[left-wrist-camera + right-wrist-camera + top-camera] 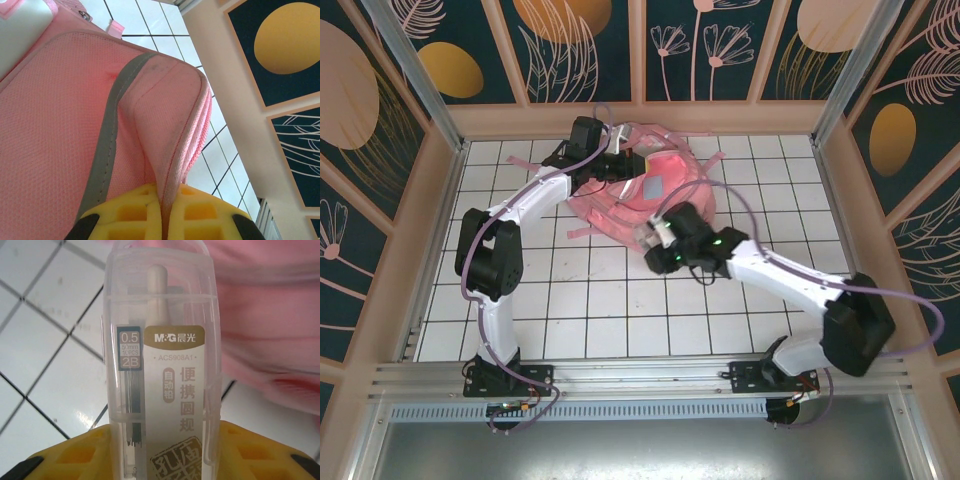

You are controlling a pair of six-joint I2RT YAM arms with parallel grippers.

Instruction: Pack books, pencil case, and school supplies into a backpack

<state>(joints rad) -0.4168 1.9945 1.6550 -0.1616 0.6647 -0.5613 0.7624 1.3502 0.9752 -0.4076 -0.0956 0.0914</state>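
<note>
Backpack: your large soft pink backpack (pixel 650 190) lies on the far middle of the table (pixel 580 300), between the two arms. It is mesh-textured pink with a grey strip (pixel 107 145) running down it and a stitched edge.
Backpack contents: you cannot tell what is inside from these views.
Clear box: the narrow clear box (pixel 160 355) stands upright in the right pincer, just at the near edge of the backpack. Pink fabric sits behind it on one side and white tiles on the other.
Box contents: a pale rod (pixel 159 290) at the top, and a slim tube of leads (pixel 131 375) marked 0.5 and 2B. There is also a gold-brown label (pixel 172 339) reading M&G above Chinese print.
Count: one backpack, one clear box, two pincers.
Left pincer: your left pincer (pixel 164 200) is closed on the backpack, its yellow fingers (pixel 130 215) pinching the stitched edge of a flap between them.
Right pincer: your right pincer (pixel 162 450) is clamped on the lower end of the clear box, a yellow finger on each side.
Table: white square tiles with dark joints.
</note>
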